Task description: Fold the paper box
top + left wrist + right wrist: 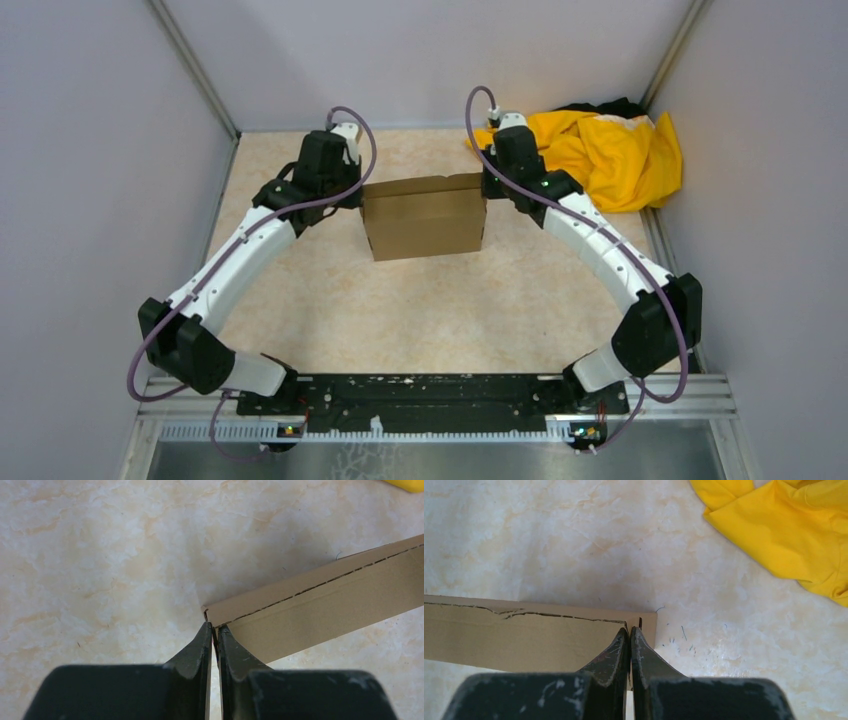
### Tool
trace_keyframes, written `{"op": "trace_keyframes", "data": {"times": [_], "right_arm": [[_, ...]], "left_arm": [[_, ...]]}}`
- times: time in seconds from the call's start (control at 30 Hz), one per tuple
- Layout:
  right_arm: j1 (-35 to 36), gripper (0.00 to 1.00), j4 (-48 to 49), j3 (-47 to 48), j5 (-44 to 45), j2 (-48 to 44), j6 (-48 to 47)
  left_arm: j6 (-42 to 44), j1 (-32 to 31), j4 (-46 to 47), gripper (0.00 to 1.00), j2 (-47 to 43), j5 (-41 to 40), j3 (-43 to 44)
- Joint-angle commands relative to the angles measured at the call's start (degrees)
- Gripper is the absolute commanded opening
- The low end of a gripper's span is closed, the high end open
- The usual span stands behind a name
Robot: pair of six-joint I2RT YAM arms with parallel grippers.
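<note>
The paper box (424,218) is plain brown cardboard, folded up and standing in the middle of the table between my two arms. My left gripper (357,195) is shut on the box's left end. In the left wrist view its fingertips (215,626) pinch a thin cardboard edge at the corner of the box (325,605), beside a perforated crease. My right gripper (487,185) is shut on the right end. In the right wrist view it (630,629) nips the wall at the corner of the box (524,640), next to a short slit.
A yellow cloth garment (610,150) lies bunched in the far right corner, close behind my right gripper, and shows in the right wrist view (794,530). Grey walls close in the marbled table (330,300) on the left, right and back.
</note>
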Motion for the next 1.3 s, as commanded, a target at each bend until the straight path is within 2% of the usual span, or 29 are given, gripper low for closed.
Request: {"op": "trace_keyframes", "data": {"times": [0.0, 0.43, 0.9, 1.27], "right_arm": [[2.71, 0.00, 3.83, -1.92, -1.68, -1.73, 2.56], [3.46, 0.00, 7.41, -8.14, 0.71, -3.78, 2.57], [3.51, 0.00, 8.27, -9.85, 0.61, -4.10, 2.23], [3.49, 0.00, 8.05, -9.91, 0.21, -4.34, 2.33]], "left_arm": [[-1.65, -1.82, 0.73, 0.13, -0.28, 4.67, -1.79], [-1.82, -2.49, 1.60, 0.12, -1.13, 4.42, -3.43], [-1.60, -3.58, 1.70, 0.12, -1.14, 3.18, -4.09], [-5.18, -3.83, -0.74, 0.12, 0.98, 4.47, 0.84]]}}
